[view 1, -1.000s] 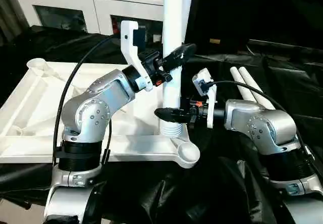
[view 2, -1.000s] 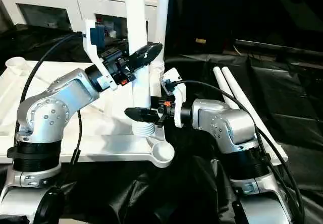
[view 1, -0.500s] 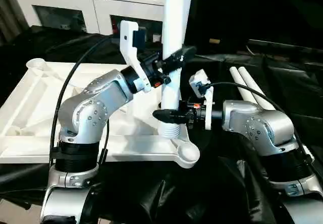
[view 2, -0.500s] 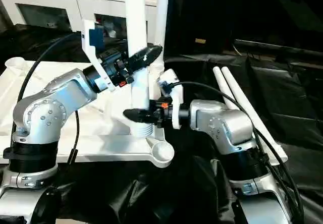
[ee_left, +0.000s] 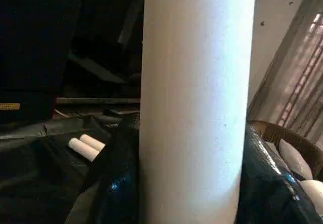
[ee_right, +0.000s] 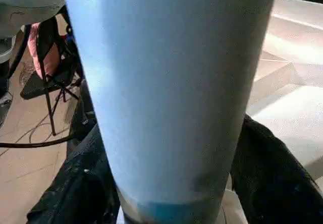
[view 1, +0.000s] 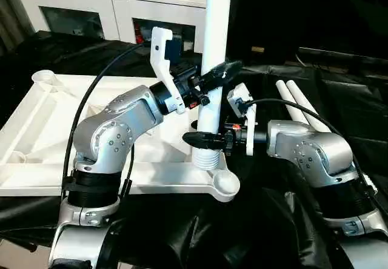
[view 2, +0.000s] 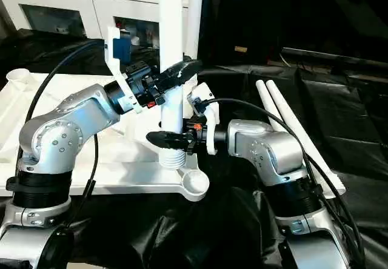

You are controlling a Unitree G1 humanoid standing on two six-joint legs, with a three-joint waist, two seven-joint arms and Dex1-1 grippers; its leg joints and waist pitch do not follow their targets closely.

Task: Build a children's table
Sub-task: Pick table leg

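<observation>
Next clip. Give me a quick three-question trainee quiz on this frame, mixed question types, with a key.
1. True or false: the upright white tapered tube leg is fully seated in the near corner socket of the white plastic tabletop.
2. Which gripper holds the leg higher up? A) left gripper B) right gripper
3. How many spare white tube legs lie on the black cloth?

Key: 1 false, its ribbed end stands beside the socket; 2 A; 3 two.
</observation>
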